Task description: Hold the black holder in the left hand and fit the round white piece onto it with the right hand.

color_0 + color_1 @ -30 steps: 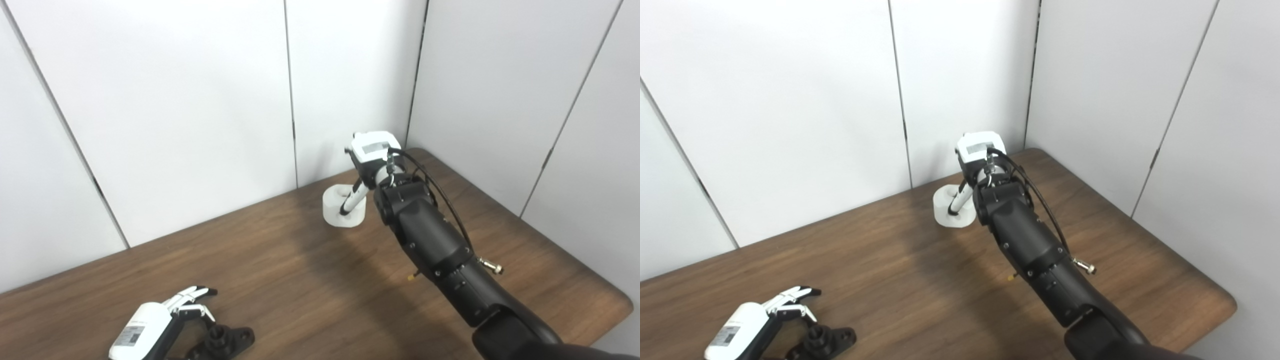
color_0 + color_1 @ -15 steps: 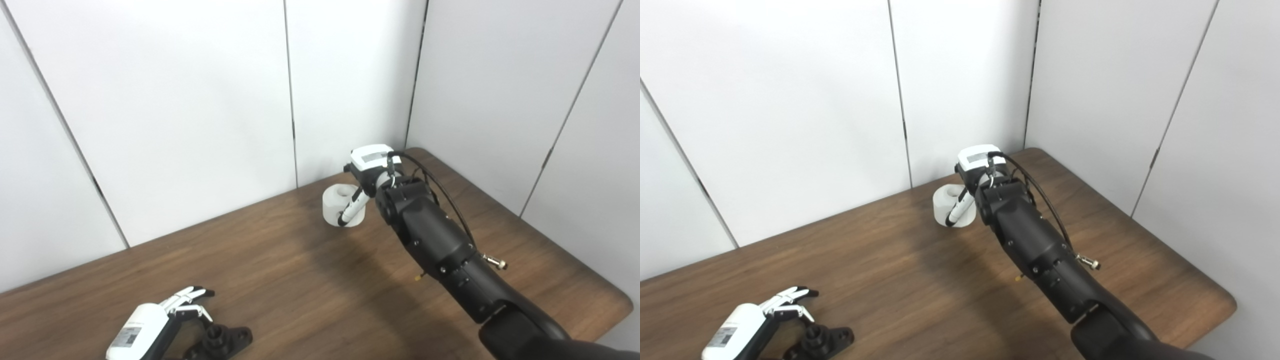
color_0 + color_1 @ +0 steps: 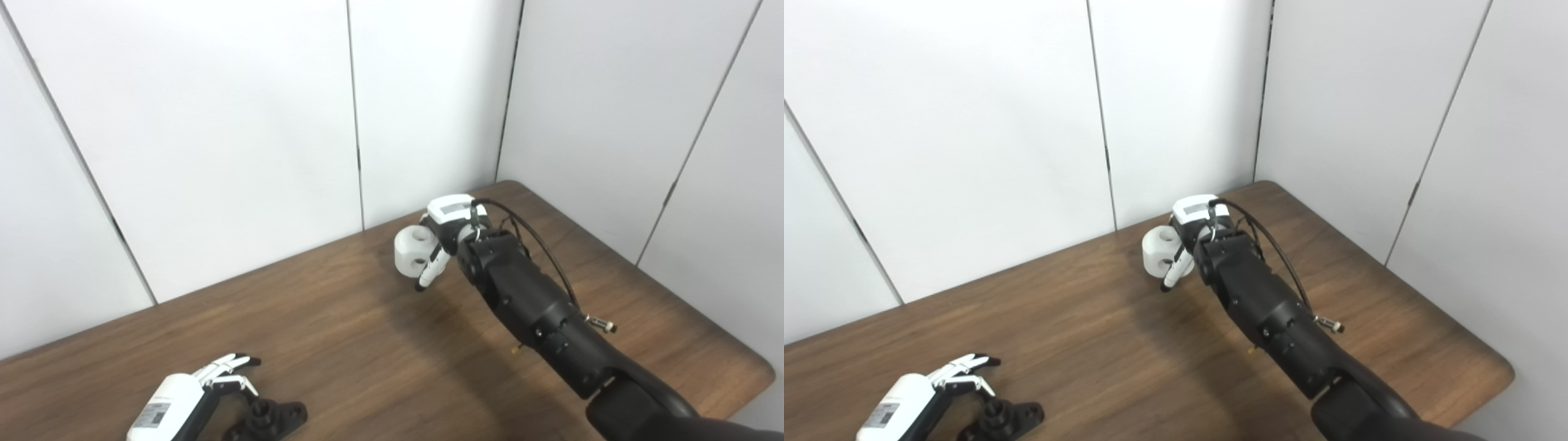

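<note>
Dark brown wood grain covers the table (image 3: 343,343), which is closed in at the back and on the right by plain white wall panels (image 3: 214,135). Far across it, near the back corner, the round white piece (image 3: 411,250) is seen standing upright, and a hole in its side is turned toward the cameras. The right hand (image 3: 442,237) is lowered around it, its fingers (image 3: 429,272) still extended — the grip is not yet closed on it. The piece still rests on the wood. The black right forearm (image 3: 539,318) is stretched out from the lower right corner, with a thin black cable (image 3: 1268,245) looped above the wrist.

At the near left edge, well apart from all this, the left hand (image 3: 202,392) is held low over the table with the black holder grasped in its fingers. The black holder (image 3: 269,419) moves with those fingers.
</note>
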`<state>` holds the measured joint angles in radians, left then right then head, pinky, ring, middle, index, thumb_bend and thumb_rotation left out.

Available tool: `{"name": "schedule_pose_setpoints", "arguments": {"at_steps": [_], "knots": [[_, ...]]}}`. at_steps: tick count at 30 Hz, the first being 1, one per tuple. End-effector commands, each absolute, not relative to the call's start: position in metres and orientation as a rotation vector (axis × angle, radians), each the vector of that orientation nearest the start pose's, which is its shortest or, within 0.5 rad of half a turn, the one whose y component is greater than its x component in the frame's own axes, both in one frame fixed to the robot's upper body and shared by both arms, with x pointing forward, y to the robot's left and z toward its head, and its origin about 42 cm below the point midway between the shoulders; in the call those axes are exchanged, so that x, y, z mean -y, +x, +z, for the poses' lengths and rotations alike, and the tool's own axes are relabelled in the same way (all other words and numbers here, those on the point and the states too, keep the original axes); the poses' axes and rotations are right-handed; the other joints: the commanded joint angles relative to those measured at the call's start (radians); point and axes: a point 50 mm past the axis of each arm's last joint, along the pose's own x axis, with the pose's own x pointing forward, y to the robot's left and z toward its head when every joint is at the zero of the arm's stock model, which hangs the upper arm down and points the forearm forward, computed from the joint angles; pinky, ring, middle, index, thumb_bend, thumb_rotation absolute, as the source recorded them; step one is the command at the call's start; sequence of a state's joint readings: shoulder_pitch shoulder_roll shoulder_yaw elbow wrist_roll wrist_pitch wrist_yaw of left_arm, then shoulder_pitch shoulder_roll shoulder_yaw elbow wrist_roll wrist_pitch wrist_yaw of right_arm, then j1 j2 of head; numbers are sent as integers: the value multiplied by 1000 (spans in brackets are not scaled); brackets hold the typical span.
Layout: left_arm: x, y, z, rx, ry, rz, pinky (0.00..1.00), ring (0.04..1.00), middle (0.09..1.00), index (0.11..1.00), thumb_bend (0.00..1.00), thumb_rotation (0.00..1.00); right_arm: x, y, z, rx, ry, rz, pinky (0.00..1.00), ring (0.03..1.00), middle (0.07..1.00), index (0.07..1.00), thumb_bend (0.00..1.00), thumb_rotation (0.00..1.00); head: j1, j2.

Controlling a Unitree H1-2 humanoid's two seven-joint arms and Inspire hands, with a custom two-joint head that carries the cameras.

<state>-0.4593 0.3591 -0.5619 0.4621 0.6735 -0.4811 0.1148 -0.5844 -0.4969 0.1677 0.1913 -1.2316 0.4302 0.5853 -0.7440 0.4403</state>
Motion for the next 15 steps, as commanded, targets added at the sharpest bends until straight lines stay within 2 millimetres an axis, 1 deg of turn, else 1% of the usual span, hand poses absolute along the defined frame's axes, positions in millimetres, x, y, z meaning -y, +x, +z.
{"name": "schedule_pose_setpoints", "arguments": {"at_steps": [1, 4, 7, 12, 14, 15], "knots": [[-232, 361, 66, 301, 1222, -797, 773, 885, 844, 487, 524, 56, 333, 456, 280, -310, -1604, -141, 912, 960, 981, 840, 1000, 462, 2, 2], [-231, 359, 66, 312, 1223, -798, 762, 874, 836, 487, 524, 56, 334, 458, 277, -312, -1607, -143, 901, 956, 976, 839, 1000, 461, 2, 3], [-232, 358, 66, 312, 1220, -802, 772, 871, 835, 487, 524, 55, 334, 459, 275, -317, -1608, -149, 904, 956, 974, 840, 1000, 458, 2, 6], [-233, 356, 65, 309, 1214, -803, 770, 870, 834, 486, 524, 55, 336, 460, 273, -303, -1587, -161, 907, 948, 963, 835, 1000, 434, 5, 9], [-233, 355, 66, 304, 1211, -805, 774, 873, 836, 487, 524, 54, 336, 459, 271, -263, -1575, -189, 871, 917, 935, 802, 986, 400, 8, 12], [-233, 355, 67, 303, 1213, -807, 774, 873, 836, 487, 524, 54, 336, 458, 270, -244, -1571, -202, 853, 899, 917, 775, 964, 381, 8, 15]]}}
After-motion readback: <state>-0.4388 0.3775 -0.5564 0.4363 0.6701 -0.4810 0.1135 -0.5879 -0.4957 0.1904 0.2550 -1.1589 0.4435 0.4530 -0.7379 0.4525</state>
